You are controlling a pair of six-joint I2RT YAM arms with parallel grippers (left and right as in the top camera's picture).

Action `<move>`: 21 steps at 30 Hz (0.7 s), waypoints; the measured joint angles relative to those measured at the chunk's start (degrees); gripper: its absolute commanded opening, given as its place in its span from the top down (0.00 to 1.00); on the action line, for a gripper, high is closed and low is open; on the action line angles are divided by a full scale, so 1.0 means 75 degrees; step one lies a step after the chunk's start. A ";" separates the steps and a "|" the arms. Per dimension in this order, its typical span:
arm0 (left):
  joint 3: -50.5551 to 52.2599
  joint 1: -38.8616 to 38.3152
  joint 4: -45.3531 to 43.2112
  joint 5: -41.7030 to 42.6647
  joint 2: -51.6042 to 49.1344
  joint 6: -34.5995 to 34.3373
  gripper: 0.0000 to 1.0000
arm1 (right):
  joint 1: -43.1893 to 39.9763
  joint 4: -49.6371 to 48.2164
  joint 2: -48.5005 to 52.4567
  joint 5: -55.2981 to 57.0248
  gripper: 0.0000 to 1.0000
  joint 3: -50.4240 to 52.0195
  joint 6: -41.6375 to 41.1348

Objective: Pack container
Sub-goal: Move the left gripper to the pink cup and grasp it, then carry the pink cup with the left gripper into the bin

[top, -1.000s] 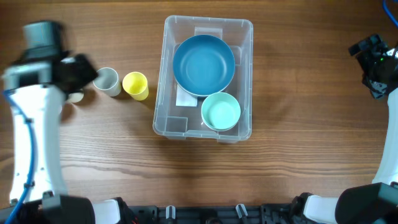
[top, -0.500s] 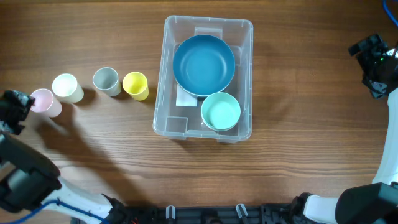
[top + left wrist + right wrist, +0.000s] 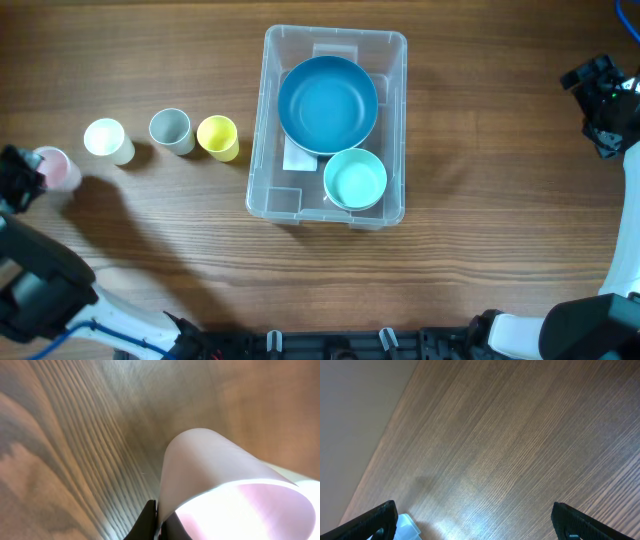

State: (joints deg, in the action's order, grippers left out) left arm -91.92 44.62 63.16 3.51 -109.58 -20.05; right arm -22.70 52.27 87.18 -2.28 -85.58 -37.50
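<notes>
The clear container (image 3: 395, 120) stands mid-table and holds a large blue bowl (image 3: 327, 103) and a smaller mint bowl (image 3: 355, 180). Left of it stand a yellow cup (image 3: 217, 136), a grey cup (image 3: 170, 129), a white cup (image 3: 106, 140) and a pink cup (image 3: 58, 168). My left gripper (image 3: 22, 175) is at the far left edge, shut on the pink cup's rim. In the left wrist view the two black fingers (image 3: 147, 522) pinch the wall of the pink cup (image 3: 210, 470). My right gripper (image 3: 600, 100) hovers at the far right, open and holding nothing.
The right wrist view shows bare wood between the wide-apart fingers (image 3: 380, 517) and a corner of the container (image 3: 407, 527) at the lower left. The table's far edge runs along the upper left of that view.
My left arm swung from above the cups to the far left, and its jaws closed on the pink cup's rim. The cup shifted slightly left. The right arm has not moved.
</notes>
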 measured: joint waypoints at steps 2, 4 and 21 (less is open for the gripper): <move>-0.0256 -0.0117 0.0382 0.0233 0.0731 -0.0003 0.96 | 0.0000 0.0000 0.0000 0.0000 0.00 0.0000 0.0000; -0.0385 -0.0571 0.0761 0.0420 0.1582 0.0003 0.96 | 0.0000 0.0000 0.0000 0.0000 0.00 0.0000 0.0000; -0.0221 -0.9331 0.1282 -0.0082 0.1990 -0.0131 0.96 | 0.0000 0.0000 0.0000 0.0000 0.01 0.0000 0.0000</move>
State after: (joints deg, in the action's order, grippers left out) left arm -93.58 -25.36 72.77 2.90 -94.65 -21.04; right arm -22.70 52.27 87.18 -2.28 -85.58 -37.50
